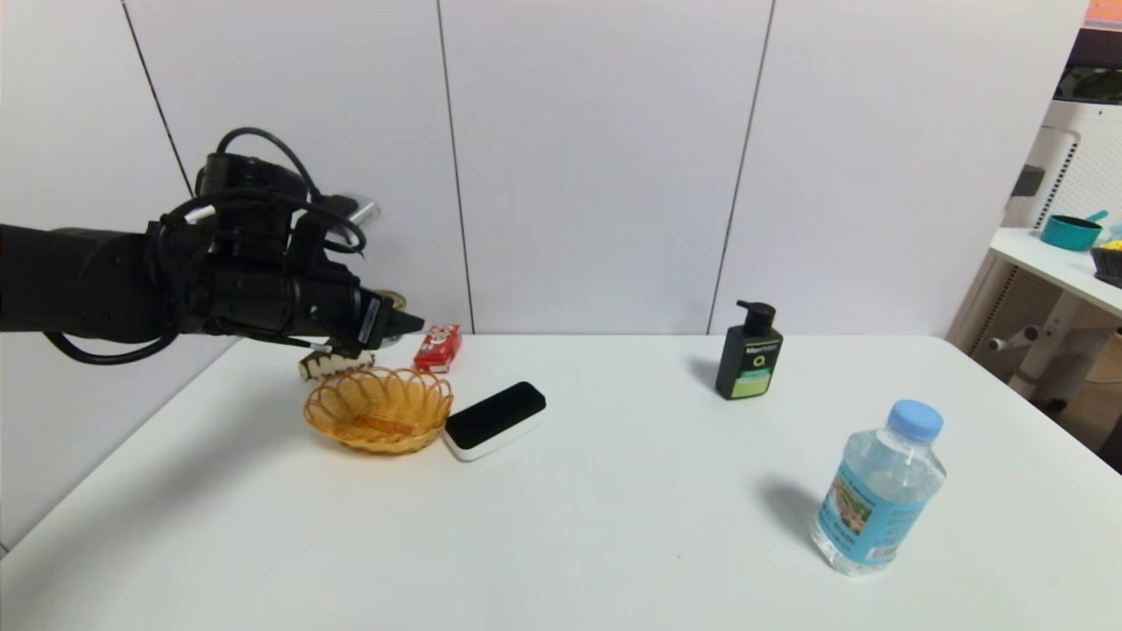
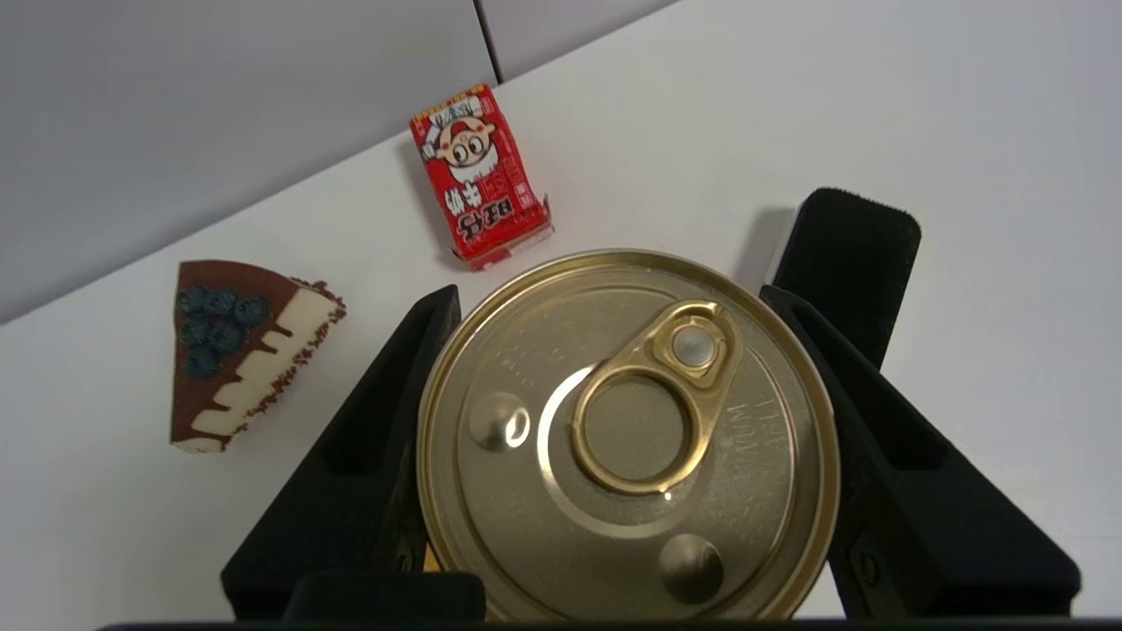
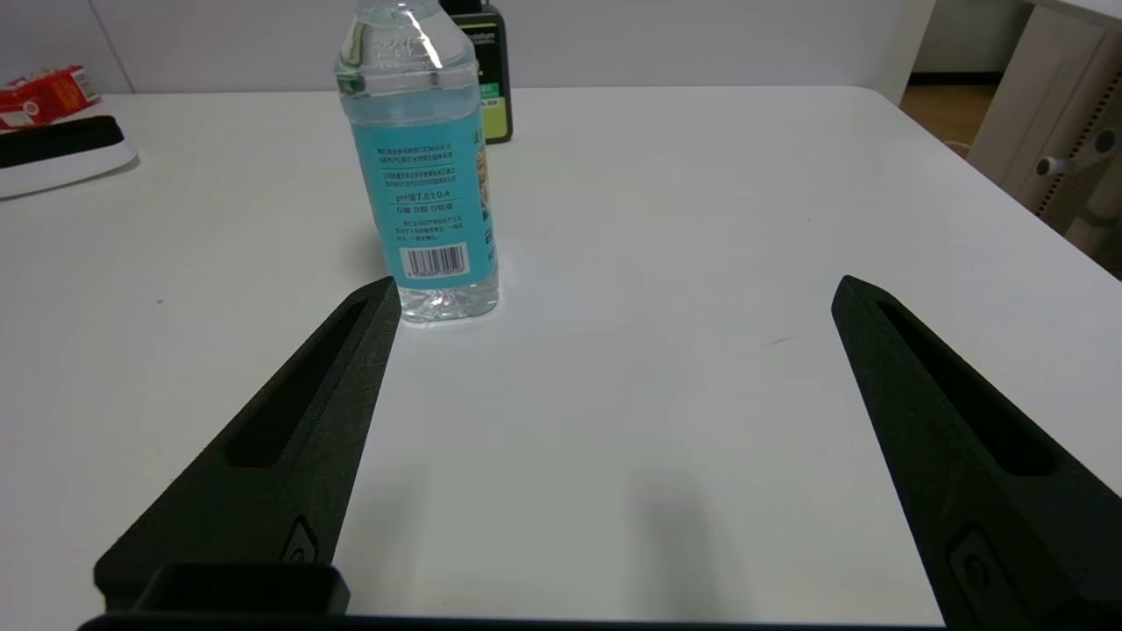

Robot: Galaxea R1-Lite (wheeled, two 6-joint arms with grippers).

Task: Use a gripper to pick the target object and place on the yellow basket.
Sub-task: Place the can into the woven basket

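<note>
My left gripper is shut on the tin can and holds it in the air just above the far rim of the yellow wicker basket. In the left wrist view the can's gold pull-tab lid fills the space between the two black fingers, which press on its sides; the label and nearly all of the basket are hidden beneath it. My right gripper hangs open over bare table near the front right, with nothing between its fingers. It does not show in the head view.
A red carton and a chocolate cake slice lie behind the basket. A black-and-white device touches the basket's right side. A black pump bottle stands at the back, a water bottle at the front right.
</note>
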